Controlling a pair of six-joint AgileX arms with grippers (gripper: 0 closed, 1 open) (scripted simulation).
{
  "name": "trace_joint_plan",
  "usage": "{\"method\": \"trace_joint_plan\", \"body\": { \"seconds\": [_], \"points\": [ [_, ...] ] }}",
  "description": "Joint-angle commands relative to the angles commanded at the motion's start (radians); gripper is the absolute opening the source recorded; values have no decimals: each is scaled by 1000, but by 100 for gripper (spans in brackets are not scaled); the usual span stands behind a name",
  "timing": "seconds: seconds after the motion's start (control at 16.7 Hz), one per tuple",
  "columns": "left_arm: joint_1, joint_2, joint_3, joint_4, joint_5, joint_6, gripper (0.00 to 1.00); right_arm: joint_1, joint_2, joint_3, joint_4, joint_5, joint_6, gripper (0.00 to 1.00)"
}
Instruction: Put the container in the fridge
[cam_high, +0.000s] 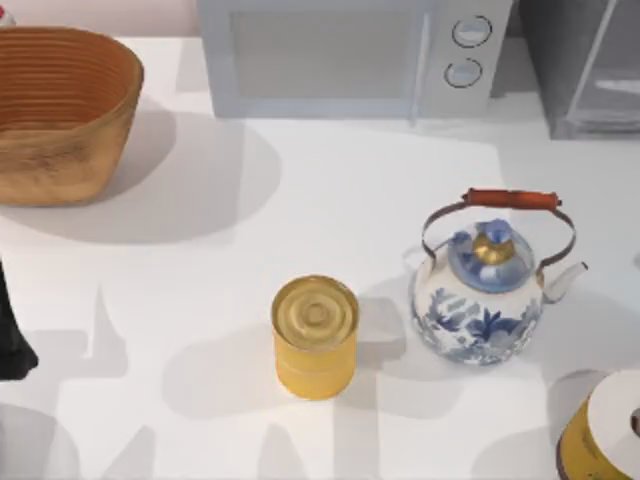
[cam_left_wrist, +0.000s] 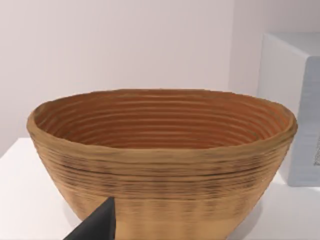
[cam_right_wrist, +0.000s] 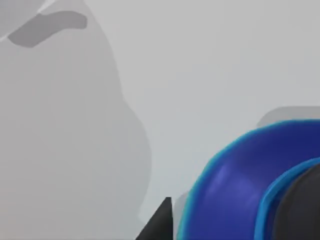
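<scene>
Nothing grasped yet: the yellow tin container stands mid-counter, the fridge at the far right corner, door apparently shut; either hand's state I cannot tell; opening it probably comes next

1. The left arm is a dark shape at the table's left edge
2. One dark finger tip of the left gripper pokes into its wrist view
</scene>
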Motion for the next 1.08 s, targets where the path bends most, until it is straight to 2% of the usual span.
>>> {"method": "trace_joint_plan", "body": {
  "seconds": [0.12, 0.18, 0.78, 1.08],
  "points": [
    [0, 0, 0, 0, 0, 0, 100, 0, 0, 0, 0, 0, 0, 3],
    [0, 0, 0, 0, 0, 0, 100, 0, 0, 0, 0, 0, 0, 1],
    [0, 0, 0, 0, 0, 0, 100, -17, 2, 17, -10, -3, -8, 1],
    [0, 0, 0, 0, 0, 0, 100, -143, 32, 184, -190, -31, -147, 1]
  ]
}}
